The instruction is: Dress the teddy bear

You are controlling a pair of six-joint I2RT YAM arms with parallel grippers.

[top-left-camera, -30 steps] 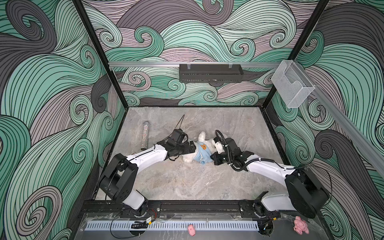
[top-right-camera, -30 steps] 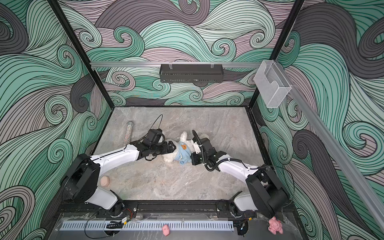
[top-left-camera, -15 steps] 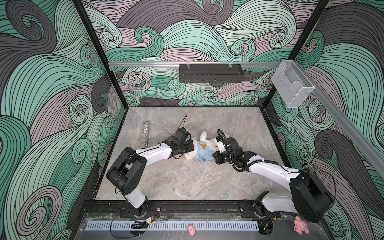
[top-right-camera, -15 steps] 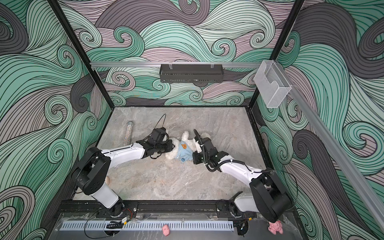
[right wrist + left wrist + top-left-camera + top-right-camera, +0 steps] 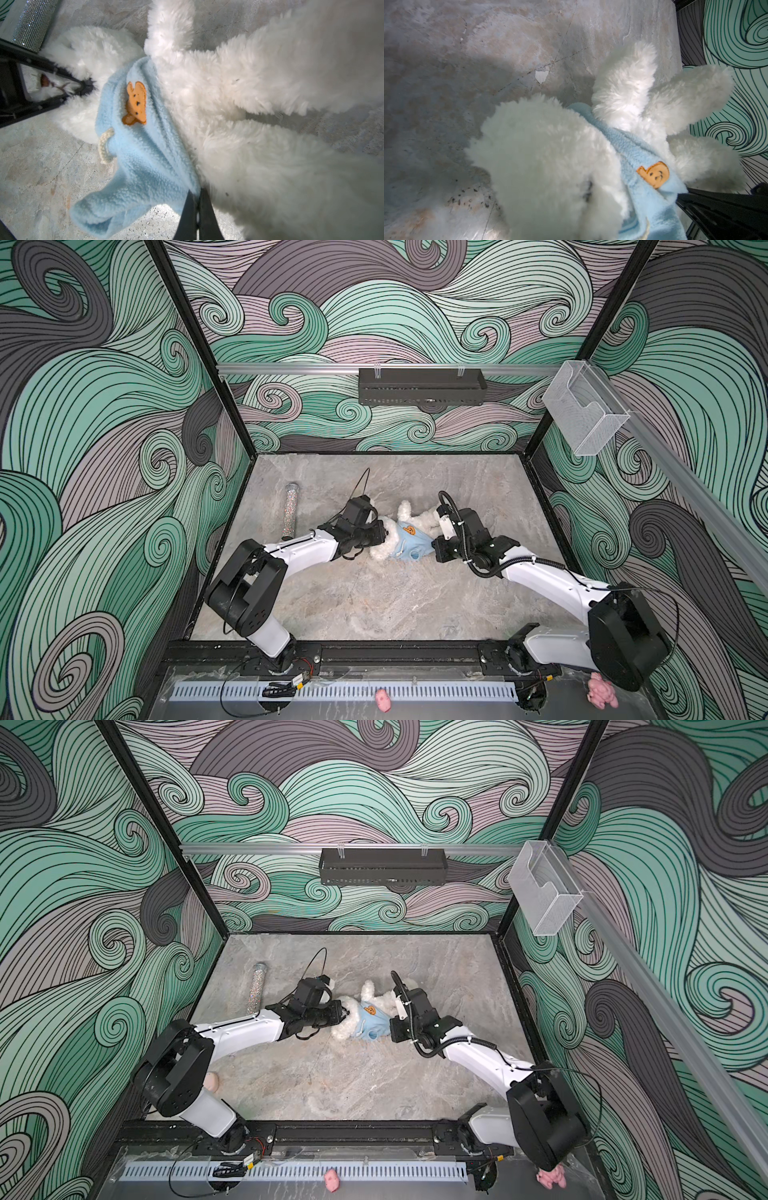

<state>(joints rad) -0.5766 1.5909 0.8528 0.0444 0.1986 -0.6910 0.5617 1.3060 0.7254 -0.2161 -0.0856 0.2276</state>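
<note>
The fluffy white teddy bear (image 5: 419, 516) (image 5: 376, 994) lies on the stone tabletop between both arms. A light blue fleece garment (image 5: 405, 541) (image 5: 368, 1021) with an orange bear patch is bunched round its chest. My left gripper (image 5: 380, 533) (image 5: 343, 1013) is at the head end; in the right wrist view its tips (image 5: 87, 87) are closed on the bear's head fur. My right gripper (image 5: 196, 199) (image 5: 434, 549) is shut on the garment's (image 5: 145, 145) lower edge, beside the bear's belly (image 5: 228, 93). The head (image 5: 542, 145) fills the lower middle of the left wrist view and hides my left fingers.
A glittery silver tube (image 5: 291, 510) lies at the table's left rear. A black tray (image 5: 422, 385) hangs on the back rail, and a clear holder (image 5: 582, 406) sits on the right rail. Two pink plush toys (image 5: 382, 699) (image 5: 600, 691) lie in front of the base rail.
My left gripper was open a second ago. It has reached right to the bear's head and shut on the fur. The right gripper keeps its hold on the garment.
</note>
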